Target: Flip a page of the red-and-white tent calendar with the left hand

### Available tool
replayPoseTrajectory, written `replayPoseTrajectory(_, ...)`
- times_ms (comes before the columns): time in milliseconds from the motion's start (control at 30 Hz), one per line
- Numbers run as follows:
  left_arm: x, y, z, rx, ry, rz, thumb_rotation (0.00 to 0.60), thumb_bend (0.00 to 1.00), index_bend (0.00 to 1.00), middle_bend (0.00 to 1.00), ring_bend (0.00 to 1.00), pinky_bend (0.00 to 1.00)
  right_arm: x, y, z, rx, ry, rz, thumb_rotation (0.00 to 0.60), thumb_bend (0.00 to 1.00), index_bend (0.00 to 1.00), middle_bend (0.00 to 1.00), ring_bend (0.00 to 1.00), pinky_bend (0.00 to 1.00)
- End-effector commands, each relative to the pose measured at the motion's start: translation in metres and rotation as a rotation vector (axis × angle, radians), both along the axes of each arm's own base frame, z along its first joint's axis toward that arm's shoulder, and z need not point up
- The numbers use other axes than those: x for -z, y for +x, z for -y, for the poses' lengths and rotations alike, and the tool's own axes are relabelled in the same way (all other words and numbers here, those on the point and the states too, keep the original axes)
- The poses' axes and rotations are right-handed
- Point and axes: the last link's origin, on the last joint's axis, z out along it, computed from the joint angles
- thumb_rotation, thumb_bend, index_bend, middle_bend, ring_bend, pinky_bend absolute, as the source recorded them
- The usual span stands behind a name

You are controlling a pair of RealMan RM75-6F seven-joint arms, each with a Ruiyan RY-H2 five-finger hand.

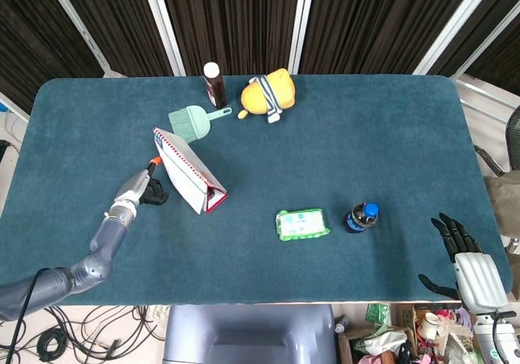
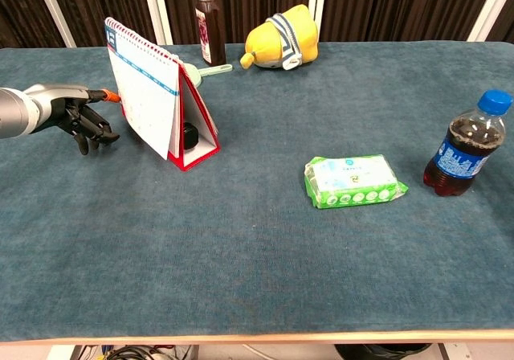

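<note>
Two hands, only one matters. Nearest the robot, right hand sits off the table's near right corner, fingers spread, holding nothing, well apart from everything. Left hand is at near left, forearm running from the near-left edge diagonally up toward the calendar. Most fingers curl down and in; one orange-tipped finger sticks out straight toward the page. Nothing is gripped.

Calendar stands just beyond and to the right of that fingertip, left of table centre. Long axis runs diagonally in the head view, far-left to near-right, so the printed face looks at the left hand. Fingertip sits at the left edge of the front page, touching or nearly so; can't tell which. The page's lower edge looks lifted off the red base in chest view.

My read: the lift has to go up and over the spiral top, away from the hand.

Farther back: green dustpan, dark bottle, yellow plush. Off right: wipes pack, cola bottle.
</note>
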Motion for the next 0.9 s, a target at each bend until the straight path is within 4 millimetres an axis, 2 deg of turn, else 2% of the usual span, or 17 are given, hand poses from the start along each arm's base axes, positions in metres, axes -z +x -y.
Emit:
replayPoseTrajectory(33, 0.0, 0.001, 0.0, 0.0, 0.001, 0.003, 0.6, 0.42, 0.0, 0.62, 0.57, 0.57, 0.0, 0.0, 0.0, 0.0, 0.0, 0.001, 0.6, 0.1, 0.0, 0.0, 0.0, 0.17)
replayPoseTrajectory(533, 0.0, 0.003, 0.0, 0.008, -0.004, 0.005, 0.6, 0.42, 0.0, 0.62, 0.57, 0.57, 0.0, 0.0, 0.0, -0.001, -0.001, -0.001, 0.6, 0.1, 0.0, 0.0, 0.0, 0.17)
replayPoseTrajectory(900, 0.0, 0.011, 0.012, 0.047, -0.032, 0.022, 0.6, 0.42, 0.0, 0.62, 0.57, 0.57, 0.0, 0.0, 0.0, -0.002, 0.0, 0.0, 0.6, 0.1, 0.0, 0.0, 0.0, 0.17)
